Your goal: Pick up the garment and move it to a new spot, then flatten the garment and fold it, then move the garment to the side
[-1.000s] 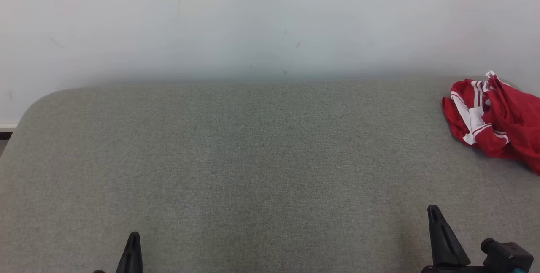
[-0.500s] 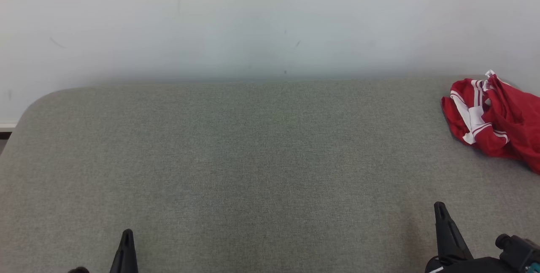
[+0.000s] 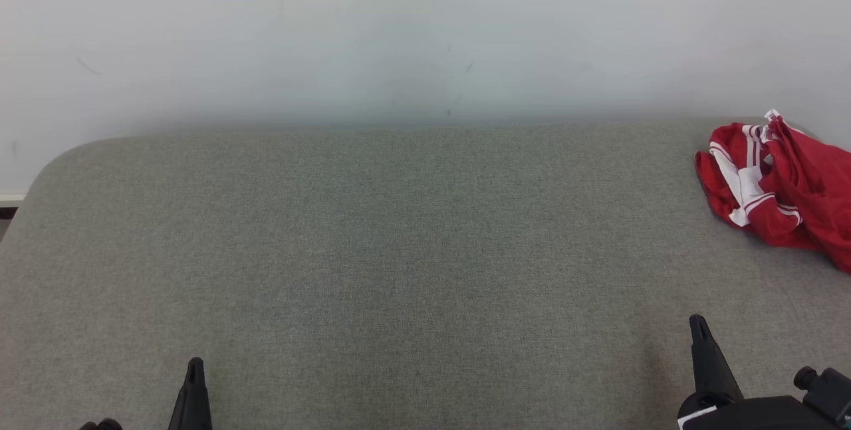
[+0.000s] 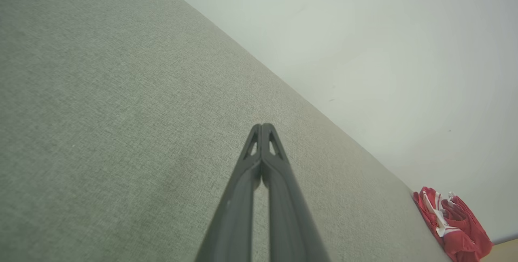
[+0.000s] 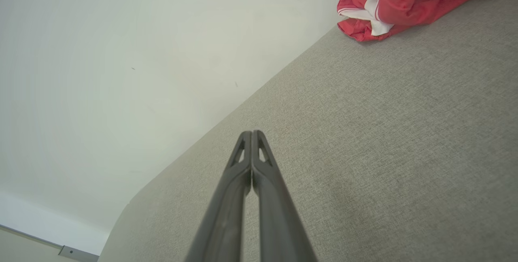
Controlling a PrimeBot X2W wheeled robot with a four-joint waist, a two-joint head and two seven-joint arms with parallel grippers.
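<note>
The step in hand looks like the very first one: reaching for the garment, which has not yet been picked up.

The left gripper (image 3: 194, 365) is far from the cloth and would best wait low and out of the way. The wide bare middle of the grey fabric surface (image 3: 399, 250) seems a good new spot, with room to spread the cloth flat. The right gripper (image 3: 697, 321) is the nearer one and should make the pick. Its fingers must part before it arrives, then come down on a raised fold of the heap and pinch enough layers that the cloth lifts whole. The garment (image 3: 774, 191), red with white stripes, lies crumpled at the far right of the surface, close to the wall (image 3: 399, 31). Part of it runs past the head view's right edge.

The left gripper sits at the lower left of the head view, its fingers pressed together on nothing and pointing forward over the fabric. The right gripper sits at the lower right, its fingers likewise together and empty. The garment is well apart from it, ahead and to its right.
</note>
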